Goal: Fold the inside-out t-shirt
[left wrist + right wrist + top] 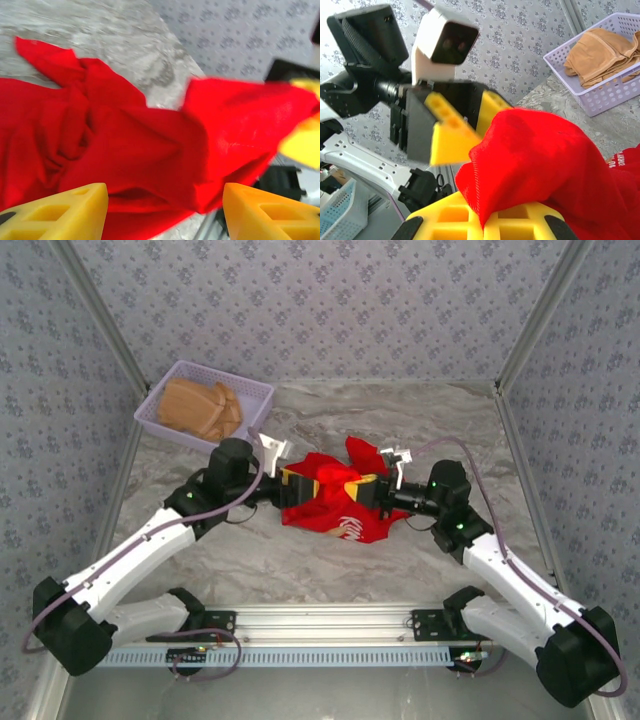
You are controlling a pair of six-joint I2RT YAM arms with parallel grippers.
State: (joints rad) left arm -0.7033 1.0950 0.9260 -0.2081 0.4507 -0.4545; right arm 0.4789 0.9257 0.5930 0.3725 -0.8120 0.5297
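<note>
– Left gripper [165,207]: state?
– Released. Both yellow fingers [65,212] stand apart with no cloth pinched between them; the red fabric lies just beyond the tips.
– Right gripper [485,220]: state?
– Clenched on the inside-out t-shirt [335,505]. A fold of red cloth comes up from between the shut jaws and drapes over them.
– Location of the t-shirt, referenced to the basket [165,430]?
– On the table [250,560], to the right of the basket and closer to the arm bases, apart from it. The shirt is bunched, not flat. One point of cloth sticks up on the side farther from the basket, and white lettering shows along the edge nearest the arm bases.
– Gripper positions, same reference?
– The left gripper is at the shirt's basket-side edge. The right gripper is at the opposite edge, facing the left one across the cloth.
– Basket contents?
– A folded tan garment [200,408].
</note>
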